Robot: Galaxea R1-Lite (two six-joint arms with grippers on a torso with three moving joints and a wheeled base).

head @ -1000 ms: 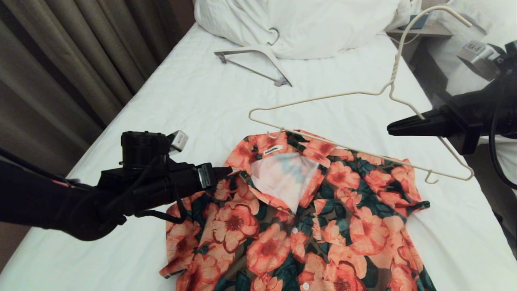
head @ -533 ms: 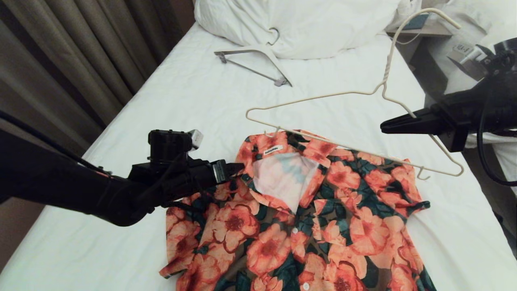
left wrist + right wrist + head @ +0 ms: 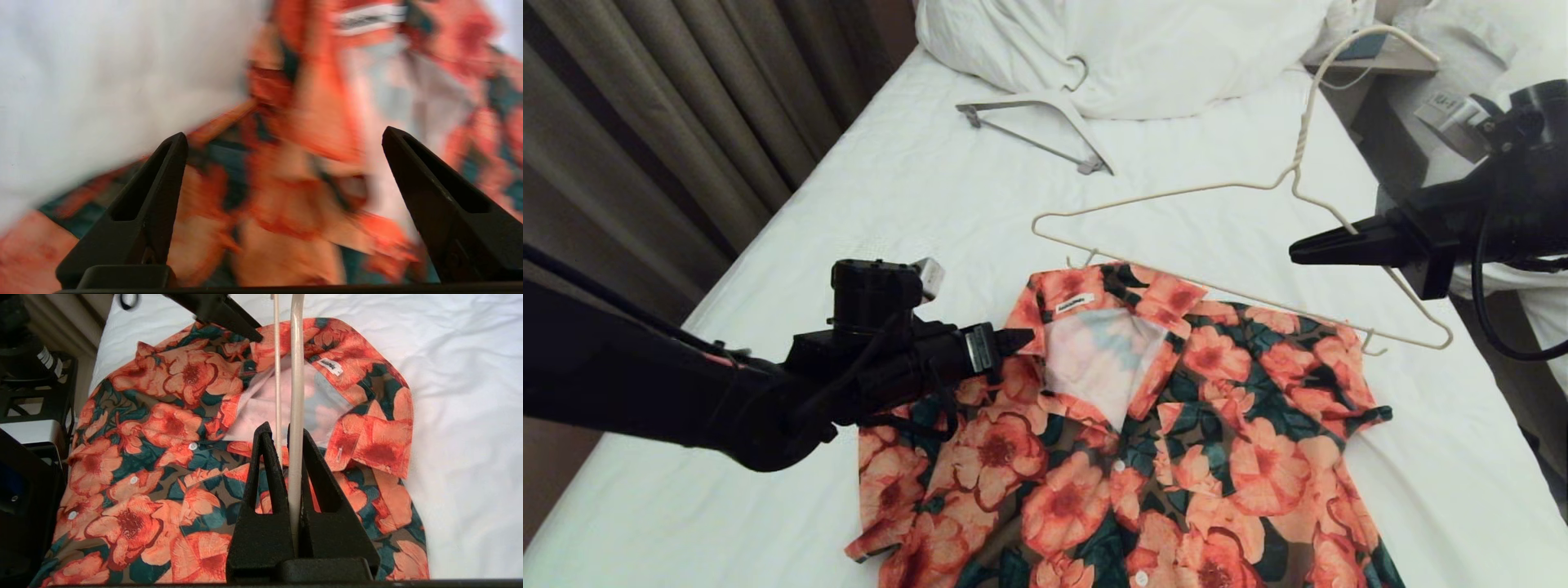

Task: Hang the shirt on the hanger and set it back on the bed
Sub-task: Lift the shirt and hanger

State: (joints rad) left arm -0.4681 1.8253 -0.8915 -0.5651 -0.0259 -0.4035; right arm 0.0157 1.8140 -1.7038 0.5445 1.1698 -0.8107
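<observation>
Gripping now: my right gripper point(image 3: 286, 435) is clamped on the hanger point(image 3: 1241, 269), its wire running up between my two fingers in the right wrist view.
Right gripper place: it juts in from the right side of the head view, above the bed point(image 3: 907, 188) and just past the shirt's far shoulder.
Hanger attitude: it is held clear of the sheet, tilted, with the hook up toward the pillow point(image 3: 1143, 49) and the long bottom wire lying over the collar end of the shirt point(image 3: 1143, 441).
Hanger change: compared with a second ago, the hook sits further left and the bottom wire's right end has slid left and a little up the picture; my right gripper has shifted with it.
Left gripper state: my left gripper point(image 3: 286, 139) now stands wide apart, nothing between the fingers; a second ago it was narrower.
Left gripper place: its tips are at the collar on the shirt's left side, right at the open neck; whether they touch the cloth I cannot tell.
Left gripper change: it has travelled right along the shirt's edge since the earlier frame, from beside the left shoulder to the collar.
Shirt: it lies flat and face up on the white sheet, collar toward the pillow, neck open with the pale inside and label showing; its lie matches the earlier frame, except that the left side of the collar has shifted a little to the right.
Beyond: a thicker white hanger point(image 3: 1037, 126) rests on the sheet just beside the pillow, unmoved; brown curtains point(image 3: 678, 114) hang along the bed's left side.
</observation>
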